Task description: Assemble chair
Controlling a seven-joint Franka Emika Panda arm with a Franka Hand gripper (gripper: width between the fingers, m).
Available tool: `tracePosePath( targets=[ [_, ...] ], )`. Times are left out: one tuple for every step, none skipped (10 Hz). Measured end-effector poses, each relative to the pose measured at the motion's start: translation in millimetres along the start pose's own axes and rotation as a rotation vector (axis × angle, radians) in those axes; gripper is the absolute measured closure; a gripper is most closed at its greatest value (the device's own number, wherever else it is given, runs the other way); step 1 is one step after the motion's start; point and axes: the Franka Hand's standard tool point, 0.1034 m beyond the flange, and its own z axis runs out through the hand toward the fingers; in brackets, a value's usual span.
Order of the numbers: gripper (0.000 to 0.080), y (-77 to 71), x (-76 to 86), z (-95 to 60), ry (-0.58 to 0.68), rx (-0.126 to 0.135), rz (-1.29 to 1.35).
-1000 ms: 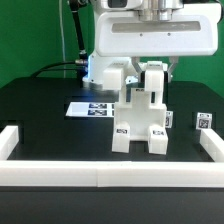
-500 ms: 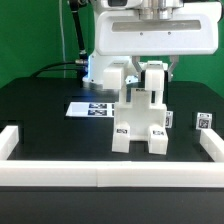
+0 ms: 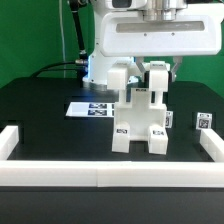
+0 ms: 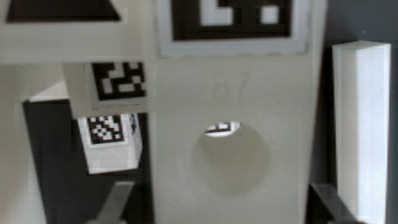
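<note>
The black table (image 3: 40, 110), edged by a white rail (image 3: 100, 176), has the white arm (image 3: 150, 35) hanging over the chair (image 3: 140, 125), which stands upright near the middle, just in front of the marker board (image 3: 88, 108). The gripper (image 3: 155, 66) is clamped narrowly on the chair's top piece (in the wrist view its dark fingers (image 4: 118, 203) flank the white tagged slab). A small tagged block (image 3: 203, 122) sits apart toward the exterior view's right.

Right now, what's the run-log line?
gripper: shut on chair, top part | chair: upright on table | marker board: flat beside chair
</note>
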Motion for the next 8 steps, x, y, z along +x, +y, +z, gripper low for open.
tracePosePath(
  targets=[
    [0.0511, -0.1, 0.1, -0.1, 0.0, 0.0, 0.0],
    [0.0511, -0.1, 0.1, -0.1, 0.0, 0.0, 0.0],
    [0.0511, -0.1, 0.1, -0.1, 0.0, 0.0, 0.0],
    [0.0511, -0.6, -0.1, -0.1, 0.002, 0.0, 0.001],
    [0.0511, -3.6, -1.6, -0.1, 0.019, 0.0, 0.006],
    [0.0511, -7.7, -4.7, -0.1, 0.034, 0.002, 0.0],
    [0.0511, -11.0, -6.0, -0.2, 0.047, 0.002, -0.009],
    [0.0511, -13.1, -6.2, 0.1, 0.06, 0.002, -0.014]
  ],
)
